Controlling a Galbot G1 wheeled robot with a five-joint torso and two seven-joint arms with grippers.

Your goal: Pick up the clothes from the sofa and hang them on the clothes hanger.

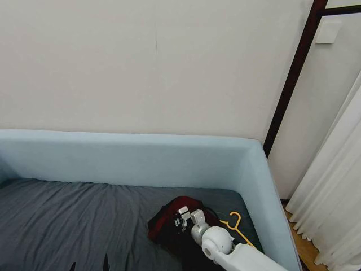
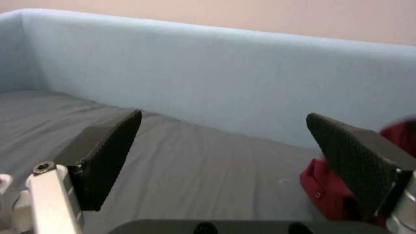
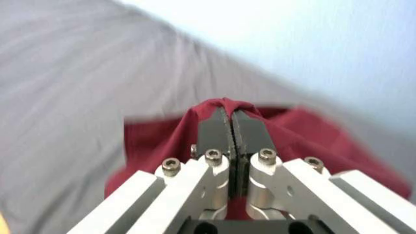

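The sofa has a pale blue back and side, and its seat is dark grey. The garment is plain deep red. The hanger is yellow. The right gripper is silver metal with black fingers. The left gripper has black pads with a fine dotted grid. The wall is off-white and the curtain is white.

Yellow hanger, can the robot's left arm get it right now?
Probably not easily. The left gripper hangs open far over to the left, and the red clothes and the right arm, with the right gripper shut on the clothes, lie between it and the yellow hanger.
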